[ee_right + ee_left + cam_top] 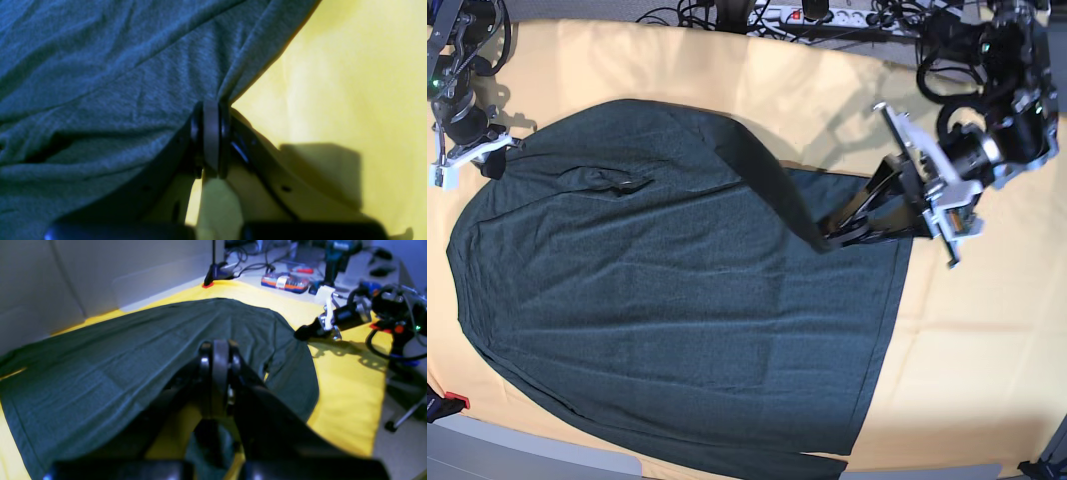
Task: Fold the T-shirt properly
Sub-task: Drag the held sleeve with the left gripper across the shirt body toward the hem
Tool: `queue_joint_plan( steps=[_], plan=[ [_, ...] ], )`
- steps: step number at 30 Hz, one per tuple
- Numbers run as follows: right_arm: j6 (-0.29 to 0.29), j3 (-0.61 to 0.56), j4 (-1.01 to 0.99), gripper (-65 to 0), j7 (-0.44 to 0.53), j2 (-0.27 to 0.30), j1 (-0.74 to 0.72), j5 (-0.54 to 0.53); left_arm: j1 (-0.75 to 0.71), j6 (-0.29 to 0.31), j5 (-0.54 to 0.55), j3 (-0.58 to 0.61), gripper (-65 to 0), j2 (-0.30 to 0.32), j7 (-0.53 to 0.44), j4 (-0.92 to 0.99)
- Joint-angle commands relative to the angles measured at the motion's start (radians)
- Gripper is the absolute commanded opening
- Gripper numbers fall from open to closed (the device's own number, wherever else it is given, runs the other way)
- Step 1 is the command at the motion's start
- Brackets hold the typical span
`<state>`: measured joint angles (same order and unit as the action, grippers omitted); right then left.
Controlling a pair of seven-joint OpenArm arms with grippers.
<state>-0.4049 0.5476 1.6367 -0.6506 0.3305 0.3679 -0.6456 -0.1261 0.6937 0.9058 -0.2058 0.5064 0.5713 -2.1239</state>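
The dark charcoal-green T-shirt [677, 300] lies spread over the yellow-orange cloth [987, 350]. My left gripper [827, 240] is shut on a fold of the shirt's right side, which is lifted and drawn inward over the body. In the left wrist view the shut jaws [216, 348] pinch the fabric [100, 356], which stretches taut away from them. My right gripper [493, 160] is at the shirt's far-left upper corner. Its wrist view shows it [211, 106] shut on the shirt's edge [100, 83], where the shirt meets the yellow cloth [350, 83].
A power strip and cables [827, 15] run along the back edge. A small red marker [452, 403] sits at the front left corner. The left wrist view shows a wall [100, 273], a clamp stand [213, 273] and a tool case [285, 281] beyond the cloth.
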Motion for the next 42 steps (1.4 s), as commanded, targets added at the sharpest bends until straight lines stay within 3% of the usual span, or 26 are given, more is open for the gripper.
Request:
queue_joint_plan(
  steps=[1, 12, 24, 30, 37, 42],
  plan=[
    [0.0, 0.008, 0.012, -65.0, 0.004, 0.016, -0.002, 0.013, 0.041, 0.004, 0.01, 0.017, -65.0, 0.014, -0.045, 0.01],
    [0.0, 0.008, 0.012, -65.0, 0.011, 0.016, 0.001, 0.023, 0.414, 0.004, 0.027, 0.228, -65.0, -0.001, -0.048, 0.349],
    [0.0, 0.008, 0.012, -65.0, 0.019, 0.016, 0.001, 0.052, 0.724, 0.004, 0.075, 0.332, -65.0, -0.153, -0.047, 0.782],
    [0.0, 0.008, 0.012, -65.0, 0.019, 0.016, 0.001, 0.078, 0.835, 0.004, 0.208, 0.335, -65.0, -0.183, 0.065, 0.804],
    [0.0, 0.008, 0.012, -65.0, 0.023, 0.016, 0.001, 0.078, 0.939, 0.004, 0.19, 0.335, -65.0, -0.183, 0.065, 0.804],
    [0.0, 0.008, 0.012, -65.0, 0.022, 0.016, 0.001, 0.078, 0.947, 0.004, 0.083, 0.337, -65.0, -0.194, 0.003, 0.804]
  ],
)
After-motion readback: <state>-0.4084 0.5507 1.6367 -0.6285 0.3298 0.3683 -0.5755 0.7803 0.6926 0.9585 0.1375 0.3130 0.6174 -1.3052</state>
